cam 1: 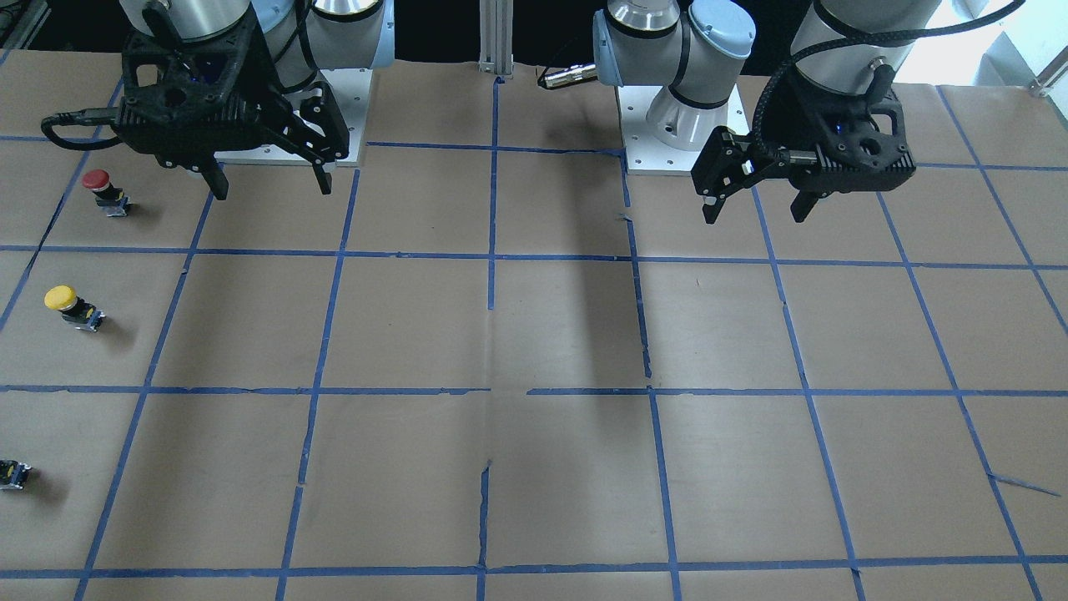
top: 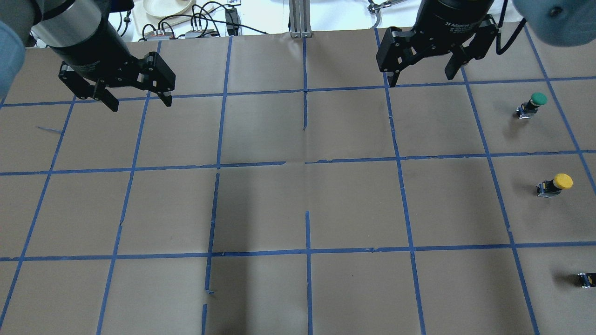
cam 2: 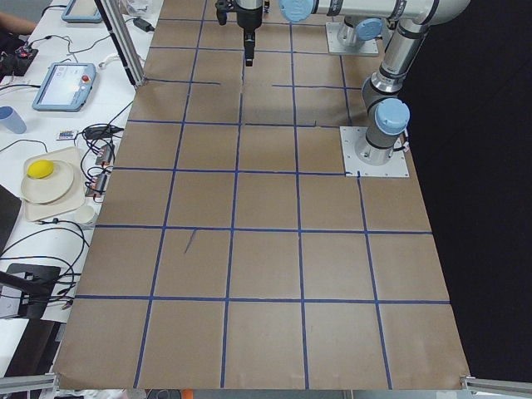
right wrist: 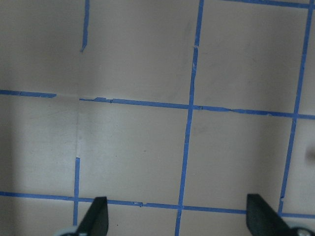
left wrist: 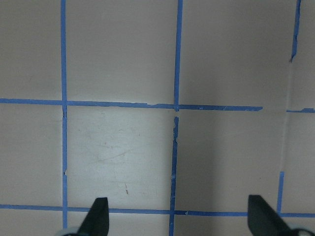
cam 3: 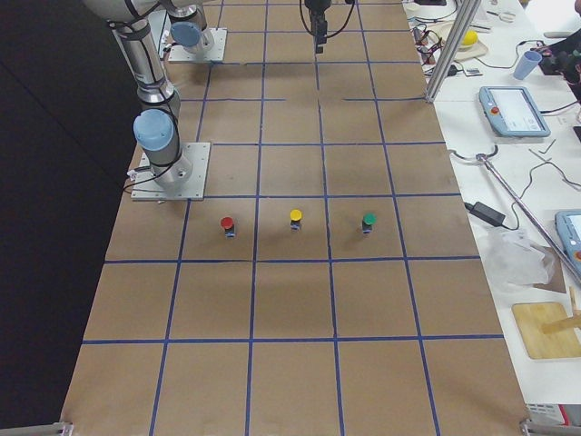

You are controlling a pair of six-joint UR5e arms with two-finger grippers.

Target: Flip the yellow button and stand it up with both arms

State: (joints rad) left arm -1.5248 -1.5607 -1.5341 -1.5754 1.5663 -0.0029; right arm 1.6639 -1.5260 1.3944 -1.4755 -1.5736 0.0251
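Note:
The yellow button (top: 556, 184) stands cap up on its dark body in the middle of a row of three buttons, by the table's end on my right. It also shows in the front view (cam 1: 71, 305) and the right side view (cam 3: 295, 219). My right gripper (top: 421, 79) hangs open and empty above the table, well away from the button; the front view (cam 1: 271, 185) and its wrist view (right wrist: 177, 216) show only bare paper below it. My left gripper (top: 139, 103) hangs open and empty over the other half, with nothing between its fingers in its wrist view (left wrist: 179, 219).
A red button (cam 1: 104, 190) stands nearer the robot than the yellow one, and a green button (top: 533, 104) stands farther out. Brown paper with a blue tape grid (top: 305, 167) covers the table. The arm base plates (cam 1: 667, 150) sit at the robot's edge.

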